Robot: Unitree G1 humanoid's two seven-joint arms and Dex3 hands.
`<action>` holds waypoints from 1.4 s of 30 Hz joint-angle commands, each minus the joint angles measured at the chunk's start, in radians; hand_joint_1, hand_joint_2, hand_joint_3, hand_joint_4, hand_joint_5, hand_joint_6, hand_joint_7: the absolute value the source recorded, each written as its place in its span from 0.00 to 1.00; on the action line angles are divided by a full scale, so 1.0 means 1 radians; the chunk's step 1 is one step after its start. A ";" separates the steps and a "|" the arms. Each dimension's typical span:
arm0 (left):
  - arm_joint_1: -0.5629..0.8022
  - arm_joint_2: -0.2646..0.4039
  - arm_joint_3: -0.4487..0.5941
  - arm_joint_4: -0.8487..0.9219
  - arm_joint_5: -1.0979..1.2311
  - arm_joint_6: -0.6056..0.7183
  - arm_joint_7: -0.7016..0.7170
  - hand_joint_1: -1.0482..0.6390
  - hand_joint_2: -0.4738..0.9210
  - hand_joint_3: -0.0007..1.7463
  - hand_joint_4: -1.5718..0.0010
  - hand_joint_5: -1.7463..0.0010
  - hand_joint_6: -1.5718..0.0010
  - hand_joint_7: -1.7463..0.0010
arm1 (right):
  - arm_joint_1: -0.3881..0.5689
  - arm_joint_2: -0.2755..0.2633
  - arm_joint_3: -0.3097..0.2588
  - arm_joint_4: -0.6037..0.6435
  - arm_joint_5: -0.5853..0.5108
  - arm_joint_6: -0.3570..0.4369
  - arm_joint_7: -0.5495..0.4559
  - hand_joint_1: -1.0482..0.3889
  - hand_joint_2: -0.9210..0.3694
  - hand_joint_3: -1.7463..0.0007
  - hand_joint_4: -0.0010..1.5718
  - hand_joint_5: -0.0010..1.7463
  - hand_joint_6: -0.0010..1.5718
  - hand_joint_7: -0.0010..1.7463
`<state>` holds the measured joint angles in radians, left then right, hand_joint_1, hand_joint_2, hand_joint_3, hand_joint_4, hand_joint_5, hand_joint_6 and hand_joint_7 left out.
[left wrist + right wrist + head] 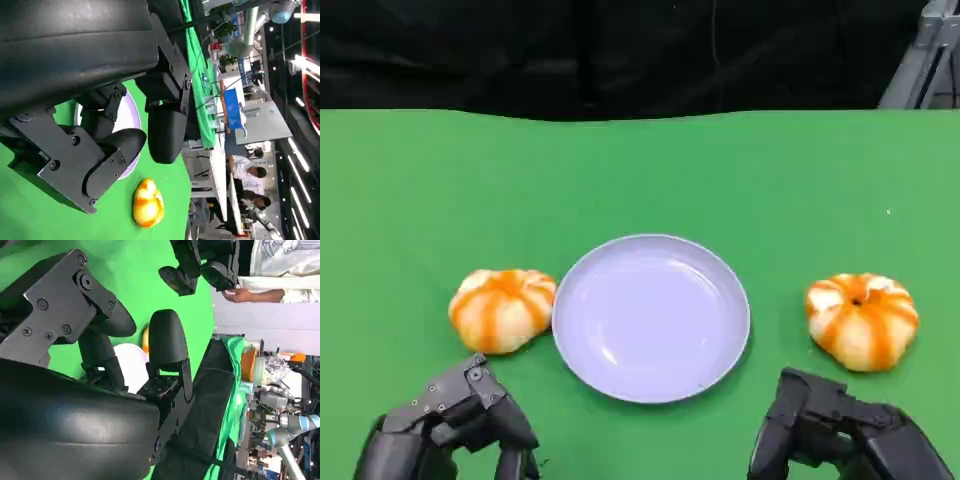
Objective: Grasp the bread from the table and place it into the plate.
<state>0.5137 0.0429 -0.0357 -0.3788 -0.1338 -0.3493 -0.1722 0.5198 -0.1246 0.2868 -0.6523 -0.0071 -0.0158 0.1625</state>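
We judge nothing is done yet; the round lavender plate [651, 317] is bare; one orange-striped bread bun [502, 308] touches its left rim, another bun [861, 319] lies apart on the right; our left hand [455, 425] and right hand [840, 432] hover near, nearly closed and holding nothing; grasping and placing remain.

plate [651, 318]: pale lavender | 2 breads [502, 309] [862, 320]: cream, orange stripes | table [640, 170]: green

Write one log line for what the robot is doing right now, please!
stage: before grasp | left hand: nearly closed, near left bread | right hand: nearly closed, near right bread | plate: empty
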 commanded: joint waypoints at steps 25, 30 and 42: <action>-0.001 0.025 0.022 -0.020 0.151 0.015 0.046 0.54 0.72 0.60 0.58 0.39 0.51 0.61 | -0.005 -0.008 -0.002 0.013 -0.005 0.002 -0.002 0.73 0.47 0.19 0.43 0.99 0.43 0.88; -0.046 0.038 0.028 -0.005 0.269 0.060 0.079 0.51 0.86 0.35 0.65 0.51 0.55 0.82 | -0.011 -0.006 0.000 0.020 -0.009 0.003 -0.003 0.72 0.46 0.20 0.43 0.99 0.43 0.88; -0.271 0.130 -0.058 -0.090 0.852 0.470 0.052 0.31 1.00 0.10 0.99 0.63 0.79 1.00 | -0.017 0.005 0.015 0.026 -0.020 0.001 -0.016 0.73 0.46 0.19 0.44 1.00 0.43 0.89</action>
<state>0.3019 0.1395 -0.0732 -0.4675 0.6327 0.0685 -0.1027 0.5036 -0.1183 0.2986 -0.6285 -0.0201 -0.0134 0.1548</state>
